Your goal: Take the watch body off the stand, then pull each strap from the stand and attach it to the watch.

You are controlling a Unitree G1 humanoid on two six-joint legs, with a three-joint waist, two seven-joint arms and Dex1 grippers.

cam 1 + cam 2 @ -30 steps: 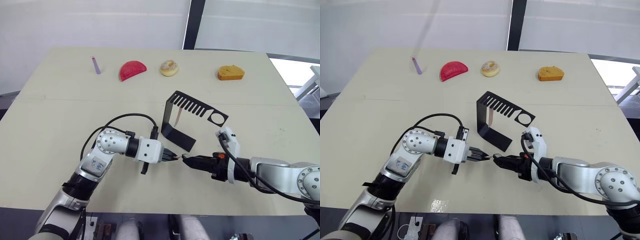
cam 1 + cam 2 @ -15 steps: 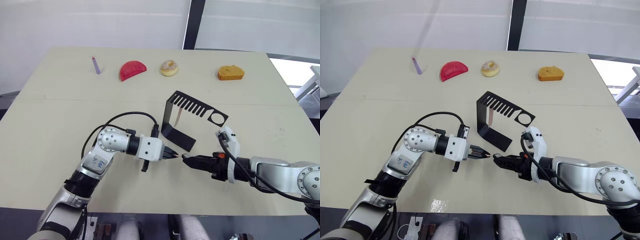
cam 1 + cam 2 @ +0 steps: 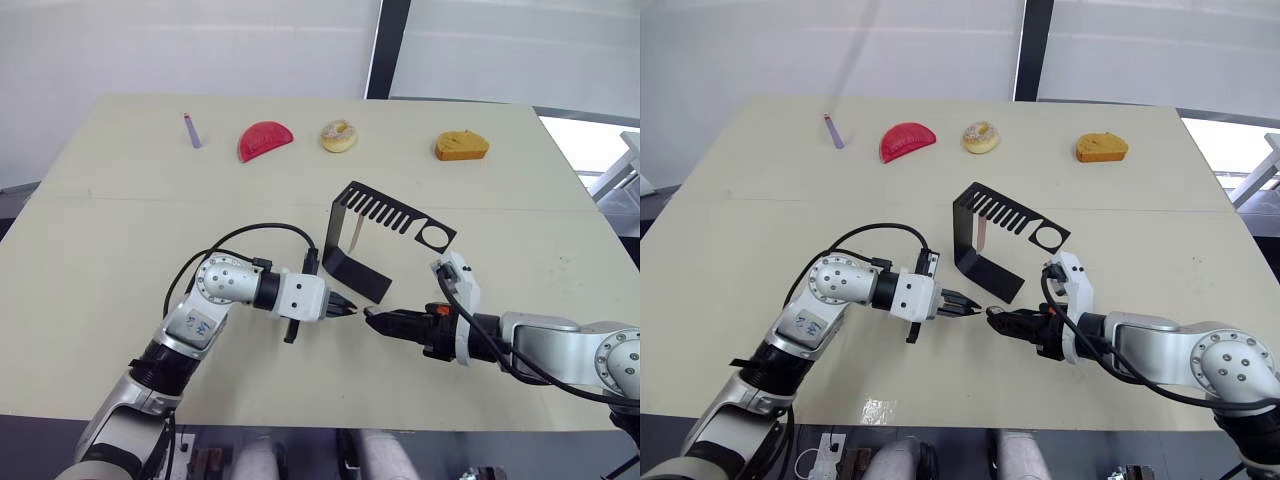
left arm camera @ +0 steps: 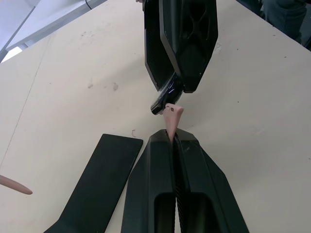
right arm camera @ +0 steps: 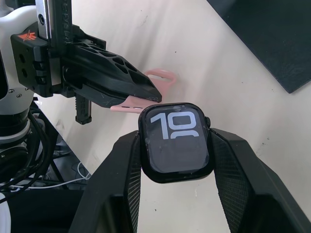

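Note:
My right gripper (image 3: 372, 318) is shut on the watch body (image 5: 176, 141), a small black case whose screen shows light digits. My left gripper (image 3: 347, 308) is shut on a pale pink strap (image 4: 172, 114), and the strap's end nearly touches the watch body's edge. In the right wrist view the same strap (image 5: 136, 106) lies along the left fingers, just beside the case. The two grippers meet tip to tip low over the table, just in front of the black stand (image 3: 358, 276). Another pink strap (image 3: 354, 237) hangs from the stand's slotted top arm.
Along the far side of the table lie a purple stick (image 3: 192, 131), a red half-round piece (image 3: 265, 139), a doughnut (image 3: 338, 135) and an orange bread-like piece (image 3: 461, 146). The table's front edge (image 3: 300, 408) runs close below the grippers.
My left arm has shifted slightly toward the stand. The right arm and the stand have stayed put.

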